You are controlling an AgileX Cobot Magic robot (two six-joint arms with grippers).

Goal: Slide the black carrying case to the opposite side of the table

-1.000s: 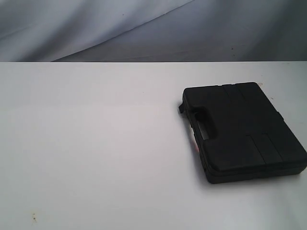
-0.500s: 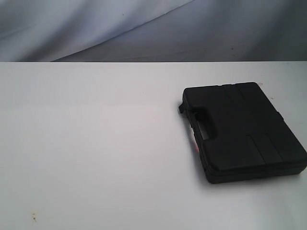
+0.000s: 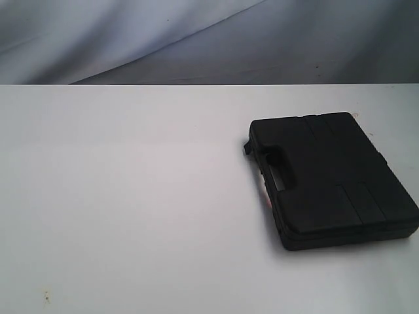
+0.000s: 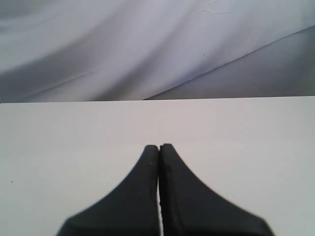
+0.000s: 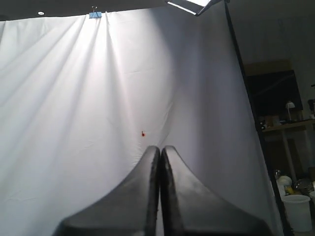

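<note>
The black case [image 3: 330, 180] lies flat on the bench [image 3: 131, 196], well apart from the left end effector [image 4: 158, 147] and right end effector [image 5: 160, 148], both closed and empty; it looks rigid and smooth, so probably best pushed at the long edge opposite its handle [image 3: 278, 171].

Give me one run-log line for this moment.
phase: before contact | black carrying case: flat on table, right side | left tool: shut, empty | right tool: shut, empty, facing backdrop
</note>
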